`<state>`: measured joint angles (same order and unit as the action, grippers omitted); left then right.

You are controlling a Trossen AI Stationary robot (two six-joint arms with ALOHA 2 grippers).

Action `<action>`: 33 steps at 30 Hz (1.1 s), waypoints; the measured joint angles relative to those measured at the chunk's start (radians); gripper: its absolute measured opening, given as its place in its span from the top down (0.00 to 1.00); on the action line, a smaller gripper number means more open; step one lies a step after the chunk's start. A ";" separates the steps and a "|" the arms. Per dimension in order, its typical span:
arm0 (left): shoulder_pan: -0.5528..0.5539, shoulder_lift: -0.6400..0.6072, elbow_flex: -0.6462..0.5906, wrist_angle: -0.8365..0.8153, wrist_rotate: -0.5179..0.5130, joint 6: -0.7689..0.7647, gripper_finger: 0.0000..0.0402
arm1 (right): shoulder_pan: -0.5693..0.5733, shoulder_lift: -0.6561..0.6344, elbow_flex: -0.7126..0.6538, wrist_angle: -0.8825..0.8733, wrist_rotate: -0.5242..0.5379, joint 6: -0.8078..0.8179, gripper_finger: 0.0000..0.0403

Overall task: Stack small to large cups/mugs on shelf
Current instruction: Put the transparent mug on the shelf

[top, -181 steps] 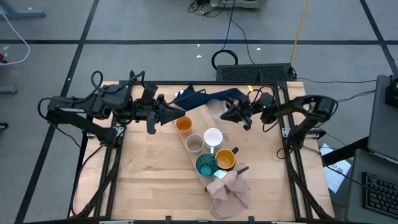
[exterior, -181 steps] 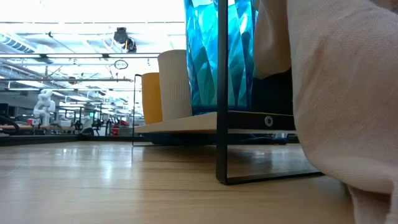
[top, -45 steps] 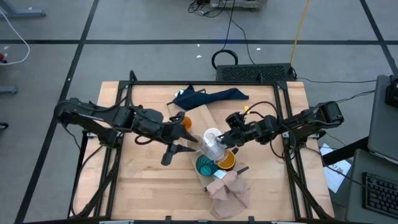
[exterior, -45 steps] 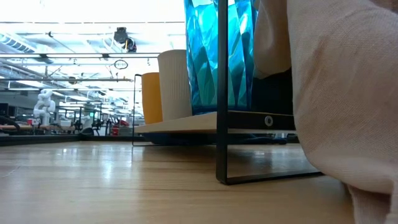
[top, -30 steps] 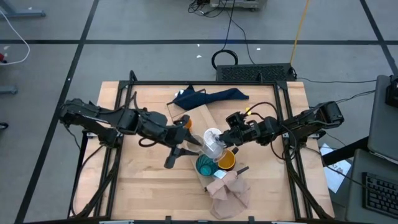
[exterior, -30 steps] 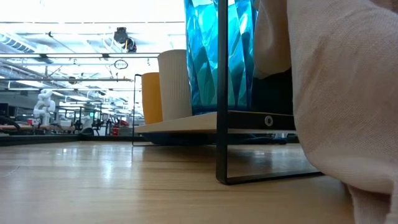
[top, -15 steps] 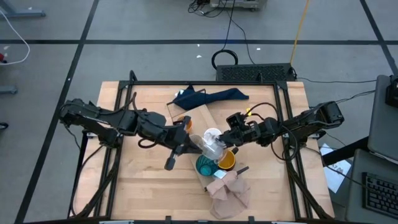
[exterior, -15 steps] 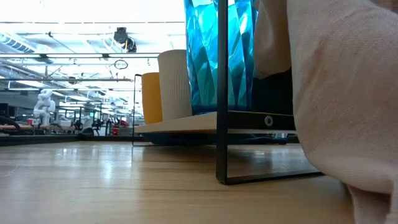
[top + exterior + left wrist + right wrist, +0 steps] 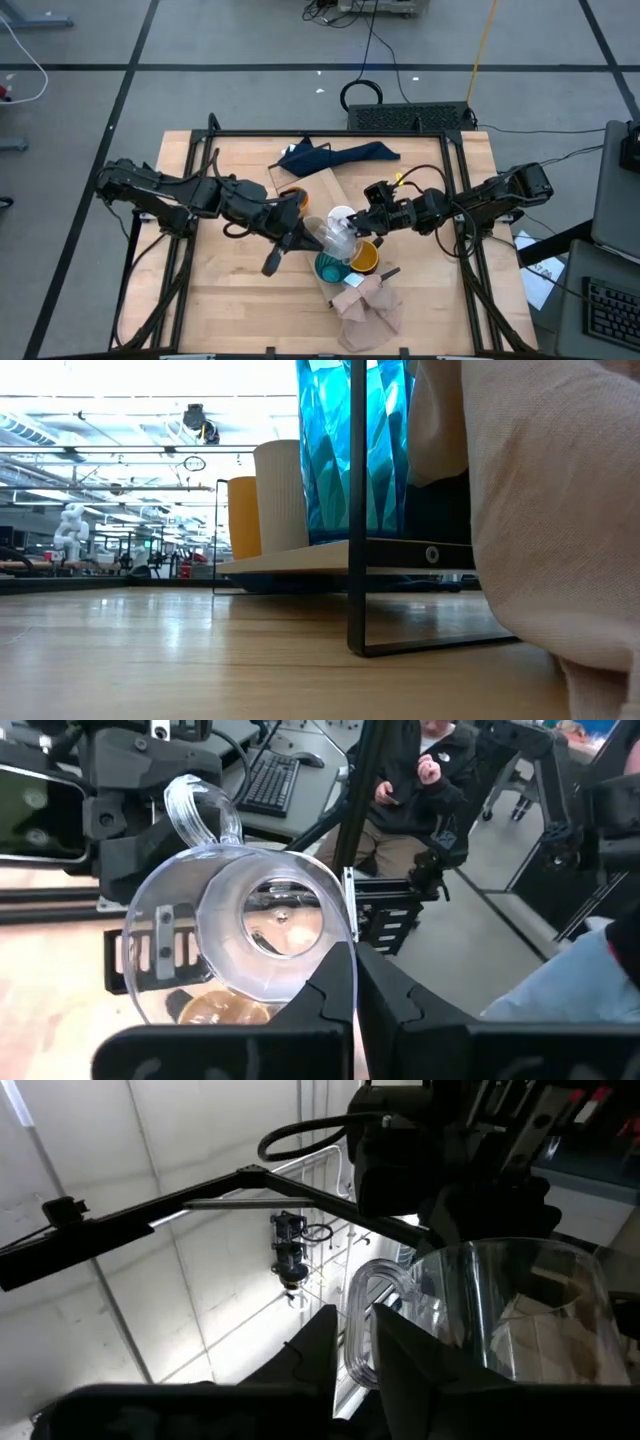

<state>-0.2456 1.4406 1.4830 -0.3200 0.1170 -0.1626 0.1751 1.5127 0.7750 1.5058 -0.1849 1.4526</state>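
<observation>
A clear glass mug (image 9: 335,238) hangs on its side in the air over the pale wood shelf (image 9: 318,185), between both grippers. My left gripper (image 9: 305,236) reaches in from the table's left and is shut on it. My right gripper (image 9: 362,224) comes from the right and is opening around its handle. On the shelf stand the orange cup (image 9: 292,198), white mug (image 9: 345,214), teal cup (image 9: 329,266) and mustard-yellow mug (image 9: 363,258). The beige-grey cup is hidden under the left gripper in the high view. The low view shows the teal cup (image 9: 350,450), a pale ribbed cup (image 9: 280,495) and the orange cup (image 9: 243,515). My left gripper (image 9: 352,985) pinches the glass mug's rim (image 9: 343,932) on the side away from the handle, the wall between its two fingers. It comes level from the table's left, facing the mug's open mouth. The mug is lifted clear and lies on its side. My right gripper (image 9: 362,1345) is opening with the glass mug's loop handle (image 9: 358,1312) between its two fingers, which lie across the loop. It comes from the table's right, pointing well upward. The mug (image 9: 500,1310) is held clear of the shelf, tipped on its side.
A dark blue cloth (image 9: 335,155) lies at the shelf's far end and a pinkish-beige cloth (image 9: 368,305) at its near end, filling the low view's right (image 9: 550,510). The shelf's black metal frame (image 9: 357,510) stands near the cups. A seated person (image 9: 420,770) shows beyond the table.
My left gripper has moved toward the table's right, up to the glass mug that the right gripper held by its handle, and now has its rim. The mug has stayed in the air over the shelf, rising and moving toward the table's near side.
</observation>
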 joint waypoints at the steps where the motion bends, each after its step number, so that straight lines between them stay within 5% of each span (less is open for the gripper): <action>1: 0.000 0.000 0.000 -0.001 0.001 -0.010 1.00 | -0.003 0.000 0.000 -0.002 -0.002 -0.005 0.85; 16: -0.018 0.000 0.000 -0.016 0.007 -0.153 1.00 | -0.145 -0.001 0.000 -0.182 -0.179 -0.133 0.70; 25: -0.011 -0.001 0.000 -0.068 0.032 -0.266 1.00 | -0.204 -0.001 -0.001 -0.214 -0.194 -0.211 0.69; 33: 0.006 -0.002 0.000 -0.083 0.022 -0.421 1.00 | -0.255 -0.076 -0.001 -0.260 -0.337 -0.267 0.69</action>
<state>-0.2392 1.4391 1.4830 -0.4028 0.1386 -0.5832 -0.0800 1.4362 0.7742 1.2460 -0.5219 1.1855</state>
